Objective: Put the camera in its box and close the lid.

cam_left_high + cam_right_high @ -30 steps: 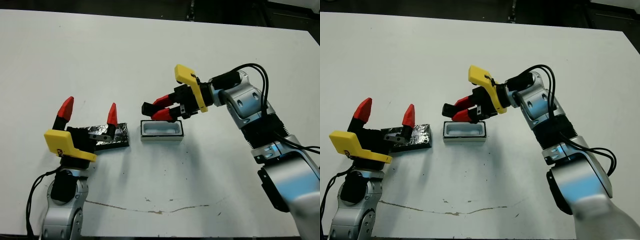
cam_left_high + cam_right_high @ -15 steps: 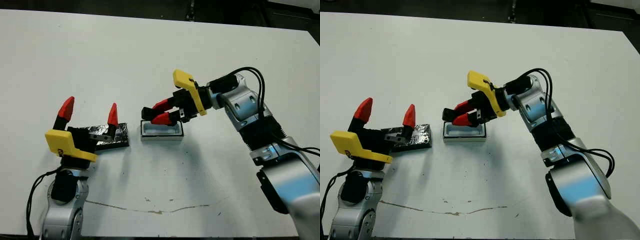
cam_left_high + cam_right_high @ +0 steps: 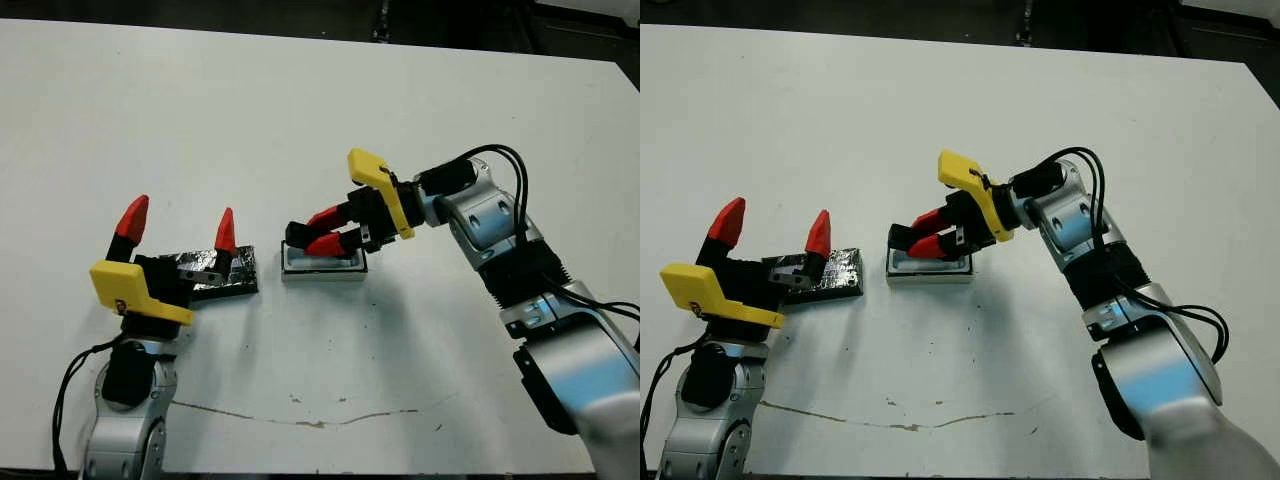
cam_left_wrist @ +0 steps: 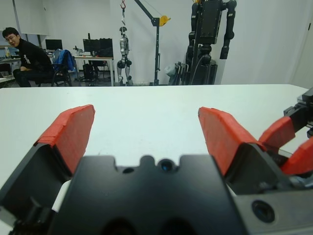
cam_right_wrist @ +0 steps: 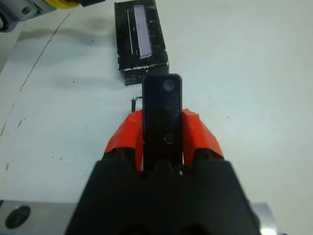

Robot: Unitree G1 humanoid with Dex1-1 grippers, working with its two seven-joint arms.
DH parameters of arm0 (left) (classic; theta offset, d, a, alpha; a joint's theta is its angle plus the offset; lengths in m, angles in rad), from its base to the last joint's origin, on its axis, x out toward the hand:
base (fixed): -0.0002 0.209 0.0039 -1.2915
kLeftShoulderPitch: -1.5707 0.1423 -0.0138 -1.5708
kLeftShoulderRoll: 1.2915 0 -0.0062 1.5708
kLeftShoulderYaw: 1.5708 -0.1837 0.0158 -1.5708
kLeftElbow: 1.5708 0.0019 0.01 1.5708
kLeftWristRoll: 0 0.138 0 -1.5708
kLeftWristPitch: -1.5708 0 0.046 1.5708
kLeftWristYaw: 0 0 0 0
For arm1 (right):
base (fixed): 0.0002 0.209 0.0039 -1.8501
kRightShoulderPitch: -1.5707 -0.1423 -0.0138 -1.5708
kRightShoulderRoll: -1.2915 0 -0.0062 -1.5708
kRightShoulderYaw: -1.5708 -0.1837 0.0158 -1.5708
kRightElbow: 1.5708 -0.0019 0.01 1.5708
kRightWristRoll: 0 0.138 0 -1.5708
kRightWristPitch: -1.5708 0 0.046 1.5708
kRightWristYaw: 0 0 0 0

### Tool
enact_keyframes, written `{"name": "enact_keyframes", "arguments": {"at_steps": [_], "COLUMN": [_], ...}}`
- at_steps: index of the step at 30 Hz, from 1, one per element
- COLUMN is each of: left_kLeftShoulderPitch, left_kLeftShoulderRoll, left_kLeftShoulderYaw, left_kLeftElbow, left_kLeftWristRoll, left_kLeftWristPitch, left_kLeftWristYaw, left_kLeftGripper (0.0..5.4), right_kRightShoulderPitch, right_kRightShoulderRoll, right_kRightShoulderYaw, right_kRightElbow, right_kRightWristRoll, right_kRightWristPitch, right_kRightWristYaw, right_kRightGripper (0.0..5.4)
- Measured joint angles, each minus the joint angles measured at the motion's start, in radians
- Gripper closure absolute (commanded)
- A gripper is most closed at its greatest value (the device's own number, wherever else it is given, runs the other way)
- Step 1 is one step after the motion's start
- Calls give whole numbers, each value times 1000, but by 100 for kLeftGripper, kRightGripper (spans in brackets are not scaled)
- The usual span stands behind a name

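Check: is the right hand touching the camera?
Touching. In the right wrist view both red fingers press against the sides of the camera, with no gap either side.

A glossy black camera [image 5: 162,115] sits between red fingertips [image 5: 124,137] above a white-walled box [image 3: 323,266]. Just beside that box lies the glittery black lid [image 5: 141,36] with its pale lilac-silver strip; yellow guards and silver arms stand out on the white table [image 3: 300,110].

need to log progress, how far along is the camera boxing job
Done: the right end effector has the camera clamped. In hand: it holds the camera low over the box, not released. Left: seat it, then fit the lid, which lies on the table by the open left end effector.
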Motion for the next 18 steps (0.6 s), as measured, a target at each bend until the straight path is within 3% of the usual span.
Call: {"name": "enact_keyframes", "arguments": {"at_steps": [18], "left_kLeftShoulderPitch": [0], "left_kLeftShoulderRoll": [-3], "left_kLeftShoulderYaw": [-2], "left_kLeftElbow": [0], "left_kLeftWristRoll": [-4], "left_kLeftWristPitch": [0], "left_kLeftWristYaw": [1], "left_kLeftGripper": [0], "right_kRightShoulderPitch": [13], "right_kRightShoulderRoll": [-10], "right_kRightShoulderYaw": [1], "right_kRightElbow": [6], "right_kRightWristRoll": [-7], "right_kRightWristPitch": [-10], "right_kRightWristYaw": [6], "right_kRightGripper": [374]}}
